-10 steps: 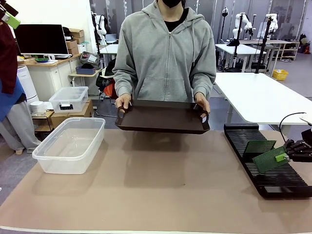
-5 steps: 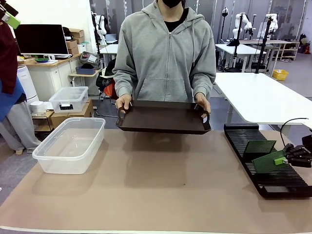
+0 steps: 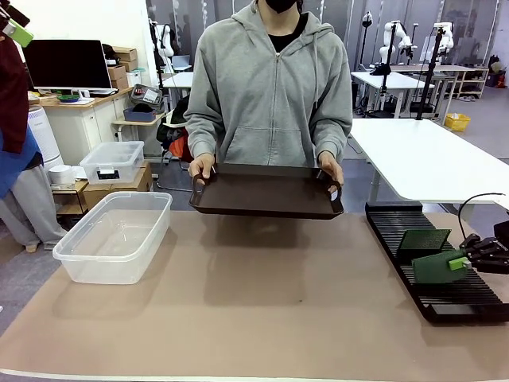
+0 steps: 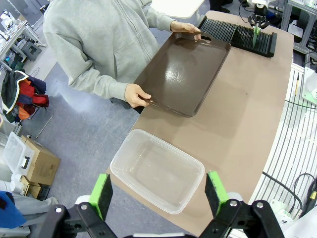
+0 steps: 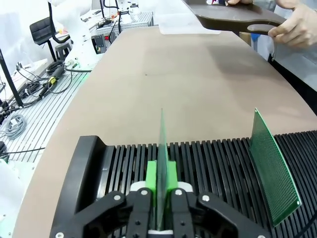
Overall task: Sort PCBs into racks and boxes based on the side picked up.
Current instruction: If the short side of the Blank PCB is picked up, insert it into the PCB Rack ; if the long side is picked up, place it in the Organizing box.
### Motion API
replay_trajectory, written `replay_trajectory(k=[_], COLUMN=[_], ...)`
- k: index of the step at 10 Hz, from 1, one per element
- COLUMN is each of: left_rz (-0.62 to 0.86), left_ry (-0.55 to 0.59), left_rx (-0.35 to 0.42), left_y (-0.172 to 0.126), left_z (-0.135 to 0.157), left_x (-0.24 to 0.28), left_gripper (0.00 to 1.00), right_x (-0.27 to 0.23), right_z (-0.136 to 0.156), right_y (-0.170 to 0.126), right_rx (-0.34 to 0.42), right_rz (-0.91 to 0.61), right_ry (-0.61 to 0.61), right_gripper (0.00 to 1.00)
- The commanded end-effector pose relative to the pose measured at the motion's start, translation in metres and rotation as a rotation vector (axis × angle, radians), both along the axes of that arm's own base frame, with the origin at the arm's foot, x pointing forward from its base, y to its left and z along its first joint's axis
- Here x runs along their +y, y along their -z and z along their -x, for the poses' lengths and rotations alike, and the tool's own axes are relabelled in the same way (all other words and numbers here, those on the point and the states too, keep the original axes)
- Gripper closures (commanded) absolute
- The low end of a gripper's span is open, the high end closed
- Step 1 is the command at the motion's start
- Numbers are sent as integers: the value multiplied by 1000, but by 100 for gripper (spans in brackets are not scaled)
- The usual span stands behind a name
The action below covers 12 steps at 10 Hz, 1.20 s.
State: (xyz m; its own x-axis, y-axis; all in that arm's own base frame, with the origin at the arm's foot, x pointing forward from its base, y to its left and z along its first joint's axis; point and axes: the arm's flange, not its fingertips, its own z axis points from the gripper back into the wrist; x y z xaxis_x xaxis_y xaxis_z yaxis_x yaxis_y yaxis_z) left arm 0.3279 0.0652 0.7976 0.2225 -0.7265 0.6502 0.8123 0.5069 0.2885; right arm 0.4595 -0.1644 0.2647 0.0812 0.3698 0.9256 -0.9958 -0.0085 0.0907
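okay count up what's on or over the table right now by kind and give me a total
PCBs: 2, one standing in the rack, one in the right gripper
Rack: 1
Clear tub: 1
Brown tray, held by the person: 1
Total: 5

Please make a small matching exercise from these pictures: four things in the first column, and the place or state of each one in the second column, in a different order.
Things:
1. brown tray
2. clear tub
3. PCB in the right gripper
4. second PCB

Places or states:
a. stands alone in the black rack, apart from any gripper
b. held in the air by the person's hands
c. pinched between green pads, above the rack slots
d. empty, on the table near the left side

Pairs: 1-b, 2-d, 3-c, 4-a
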Motion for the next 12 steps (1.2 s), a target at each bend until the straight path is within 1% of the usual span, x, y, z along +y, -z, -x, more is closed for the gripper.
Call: replay_trajectory(k=[1, 2, 3, 4, 5, 6, 7, 10, 12], left_rz=[-3, -3, -3, -3, -3, -3, -3, -3, -3], left_ry=[-1, -1, -1, -1, -1, -1, -1, -1, -1], left_rx=[1, 1, 1, 1, 1, 1, 1, 1, 1], left_y=[1, 1, 1, 1, 1, 1, 1, 1, 1], left_z=[0, 0, 0, 0, 0, 0, 0, 0, 0], left_x=[0, 0, 0, 0, 0, 0, 0, 0, 0], left_gripper=[0, 0, 0, 0, 0, 0, 0, 0, 0], right_x=[-3, -4, -5, -5, -5, -6, -8, -16, -20], right_z=[-1, 1, 1, 2, 2, 2, 4, 8, 11], right_y=[-5, -7, -9, -9, -10, -13, -18, -42, -55], right_rx=[-8, -10, -12, -18, -22, -32, -50, -112, -140], right_rz=[12, 18, 21, 25, 28, 29, 28, 43, 45], right_ry=[10, 13, 13, 5, 5, 8, 16, 40, 49], right_gripper=[59, 58, 40, 38, 20, 18, 0, 0, 0])
